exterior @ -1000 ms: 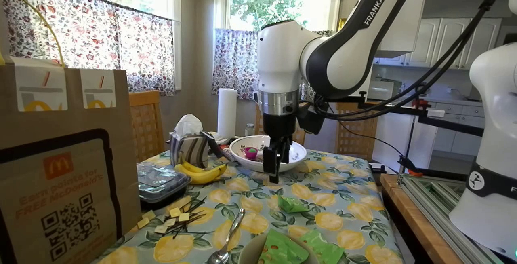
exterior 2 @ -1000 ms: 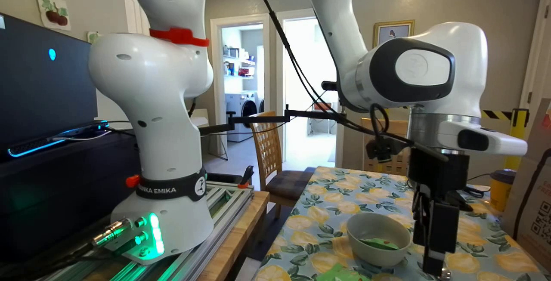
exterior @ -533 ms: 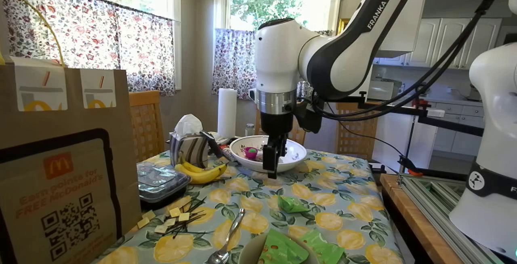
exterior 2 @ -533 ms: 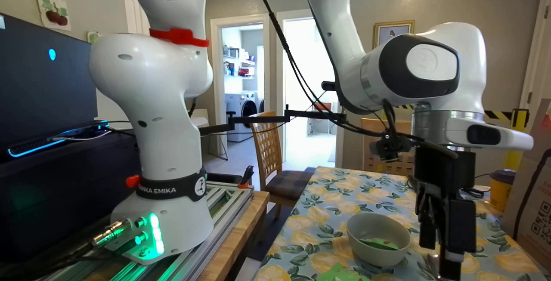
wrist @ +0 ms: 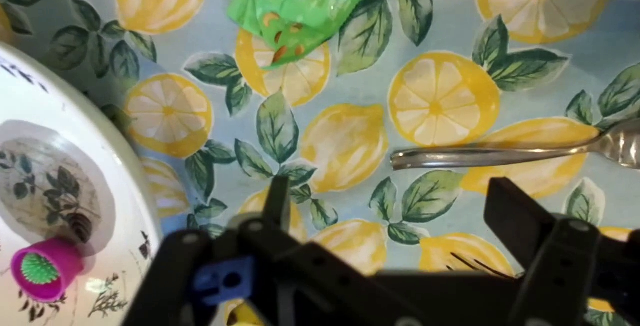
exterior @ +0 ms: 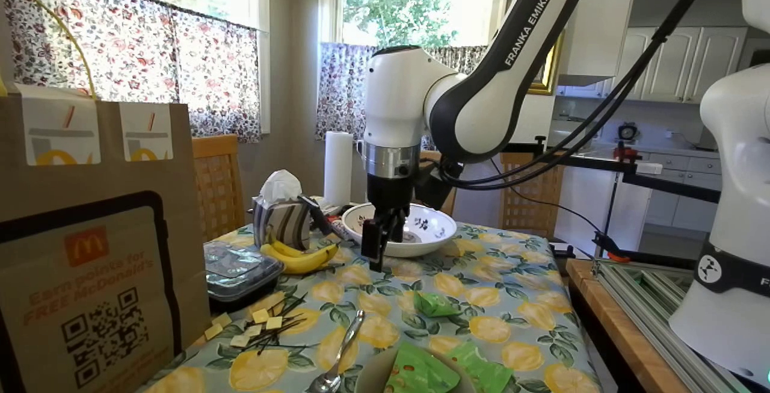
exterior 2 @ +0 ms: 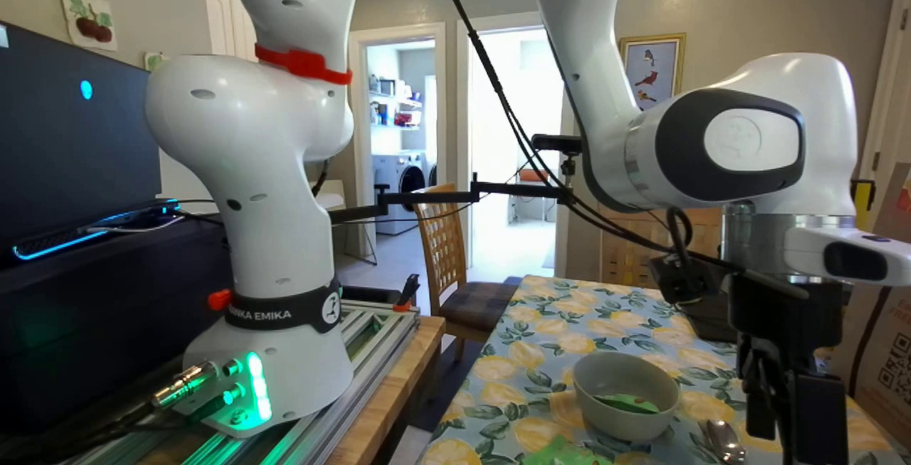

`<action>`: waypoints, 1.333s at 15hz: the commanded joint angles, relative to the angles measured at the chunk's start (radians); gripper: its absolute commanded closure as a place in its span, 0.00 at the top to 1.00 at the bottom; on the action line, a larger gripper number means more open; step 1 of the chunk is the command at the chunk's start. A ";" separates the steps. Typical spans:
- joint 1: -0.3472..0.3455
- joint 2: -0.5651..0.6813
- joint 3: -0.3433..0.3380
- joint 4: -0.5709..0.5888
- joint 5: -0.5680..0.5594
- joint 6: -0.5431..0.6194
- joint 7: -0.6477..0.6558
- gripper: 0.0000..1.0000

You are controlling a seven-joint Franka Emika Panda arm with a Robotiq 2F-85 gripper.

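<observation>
Hovering over the tablecloth (wrist: 350, 86), gripper (wrist: 392, 203) spread wide, holding nothing | spoon (wrist: 490, 155) lying on the tablecloth below, untouched | green packet (wrist: 295, 11) near the spoon, also on the tablecloth | white bowl (wrist: 125, 176) near the gripper, pink cup (wrist: 67, 260) inside

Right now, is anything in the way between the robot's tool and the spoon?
Nothing I can see. In the wrist view, only lemon-print tablecloth shows between the open tool and the spoon. The white bowl sits at the left edge and the green packet lies near the top, so neither blocks it.
</observation>
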 commanded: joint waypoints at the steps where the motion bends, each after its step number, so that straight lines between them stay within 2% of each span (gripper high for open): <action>1: 0.028 0.011 -0.025 0.006 0.020 0.006 -0.016 1.00; 2: 0.036 -0.009 -0.044 -0.009 0.014 0.027 0.028 1.00; 4: 0.020 0.010 -0.039 0.014 0.089 0.040 0.051 1.00; 12: 0.038 0.182 -0.011 0.159 0.360 0.040 0.122 1.00; 17: 0.068 0.296 0.007 0.263 0.431 0.005 0.119 1.00; 18: 0.076 0.240 -0.016 0.196 0.417 0.030 0.110 1.00; 20: 0.083 0.274 -0.009 0.226 0.423 0.025 0.109 1.00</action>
